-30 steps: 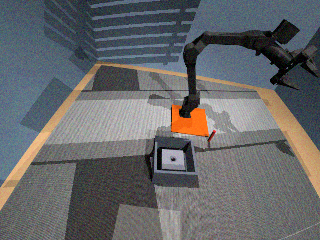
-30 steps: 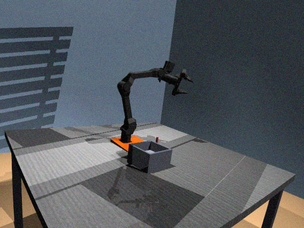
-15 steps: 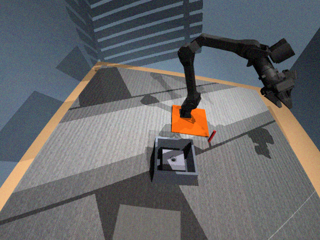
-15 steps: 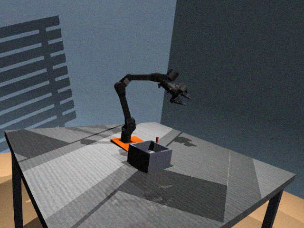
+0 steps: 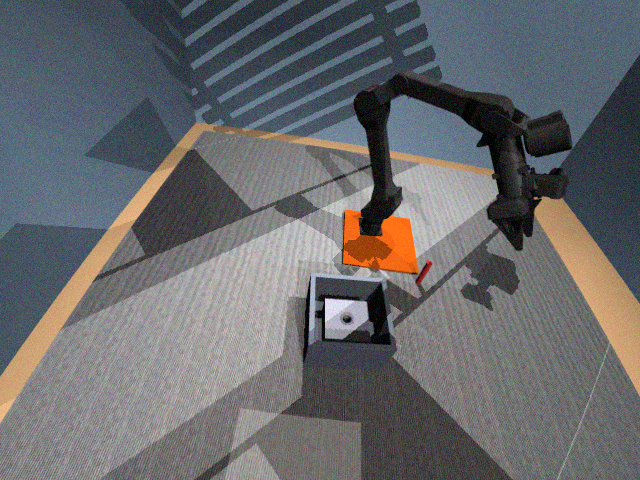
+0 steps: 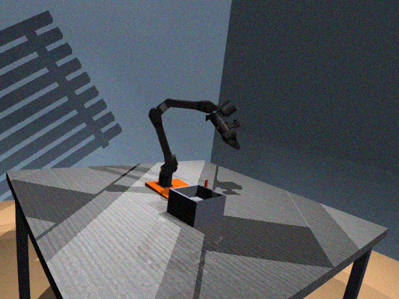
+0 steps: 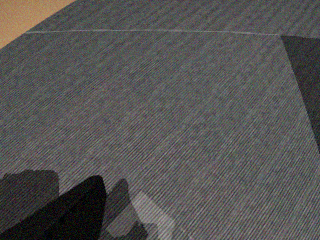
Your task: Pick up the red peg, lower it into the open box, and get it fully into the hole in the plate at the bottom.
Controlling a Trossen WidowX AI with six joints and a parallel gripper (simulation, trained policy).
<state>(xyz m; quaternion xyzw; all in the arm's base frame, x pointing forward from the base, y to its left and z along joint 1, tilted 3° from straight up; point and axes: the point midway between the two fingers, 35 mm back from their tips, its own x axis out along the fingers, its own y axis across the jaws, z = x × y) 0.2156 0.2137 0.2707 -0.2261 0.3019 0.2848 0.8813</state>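
The red peg (image 5: 423, 272) (image 6: 206, 183) stood upright near the orange base plate's corner, well in from the counter's (image 5: 206, 320) (image 6: 128, 232) edges, probably light, stiff and prone to tipping, best gripped around its upper shaft by the pincer (image 5: 524, 240) (image 6: 237, 146), which hung wide and unladen.

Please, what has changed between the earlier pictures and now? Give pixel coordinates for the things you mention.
The gripper (image 5: 526, 227) (image 6: 238, 146) came down and turned to point more steeply downward; it is open. Nothing was taken hold of. The peg (image 5: 423, 272) (image 6: 206, 183), box (image 5: 348, 355) (image 6: 210, 210) and orange plate (image 5: 399, 248) (image 6: 178, 182) stayed in place.
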